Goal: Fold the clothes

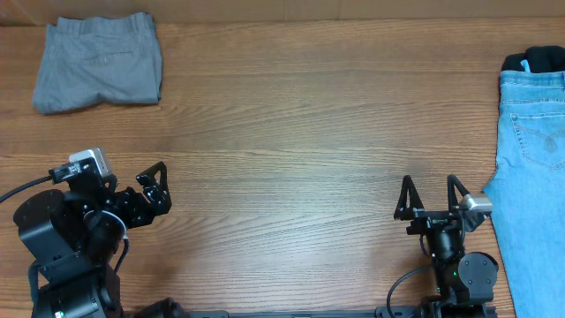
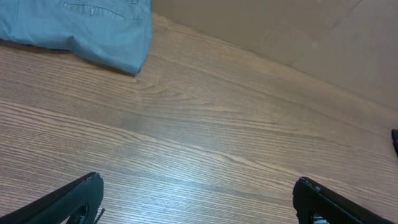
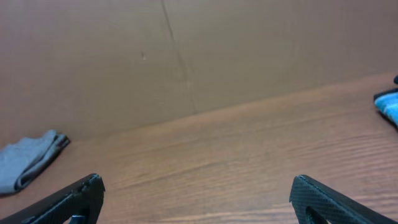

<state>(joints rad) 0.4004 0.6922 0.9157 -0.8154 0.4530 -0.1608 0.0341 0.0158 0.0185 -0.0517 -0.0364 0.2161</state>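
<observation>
The grey shorts (image 1: pixel 97 62) lie folded at the table's far left corner, waistband and back pocket up. They also show at the top left of the left wrist view (image 2: pixel 81 28) and as a small grey edge in the right wrist view (image 3: pixel 28 160). The light blue jeans (image 1: pixel 534 168) lie along the right edge, running off the table's front. My left gripper (image 1: pixel 157 187) is open and empty at the near left, well short of the shorts. My right gripper (image 1: pixel 432 194) is open and empty at the near right, just left of the jeans.
A dark garment with a bright blue bit (image 1: pixel 537 60) lies at the top of the jeans, also at the right edge of the right wrist view (image 3: pixel 388 102). A brown wall (image 3: pixel 186 56) stands behind the wooden table (image 1: pixel 300 132).
</observation>
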